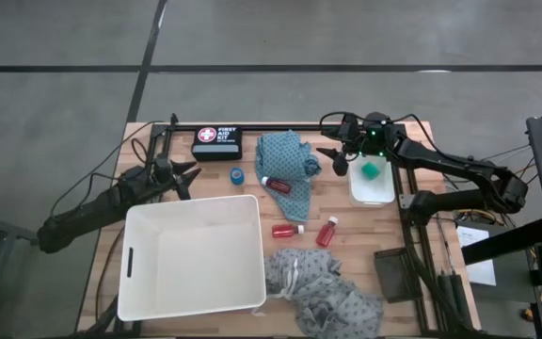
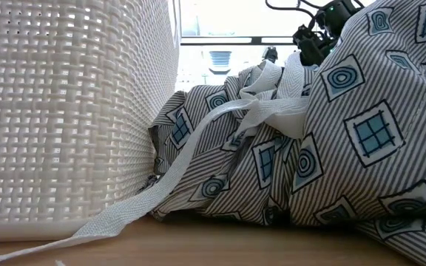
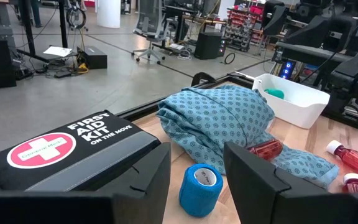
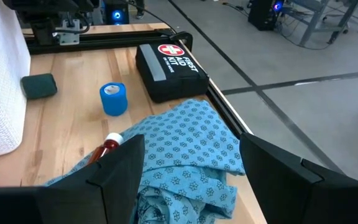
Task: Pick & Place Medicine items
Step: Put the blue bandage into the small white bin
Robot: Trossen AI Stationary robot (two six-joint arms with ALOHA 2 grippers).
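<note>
The wooden tabletop carries a large white woven basket at its near left, with a grey patterned cloth bunched just beside it to the right. A teal patterned cloth lies toward the far side, and left of it sits a black pouch bearing a red-and-white cross and the words "FIRST AID KIT ON THE MOVE". A small white tray at the far right holds the teal-green roll. One red bottle lies partly on the teal cloth's near edge; a second red bottle and a third red bottle lie on bare wood between the two cloths. The blue roll stands on the wood between the pouch and the basket. The left gripper hovers just left of the blue roll, fingers parted and holding nothing. The right gripper hangs between the teal cloth and the tray, fingers spread wide and empty.
</note>
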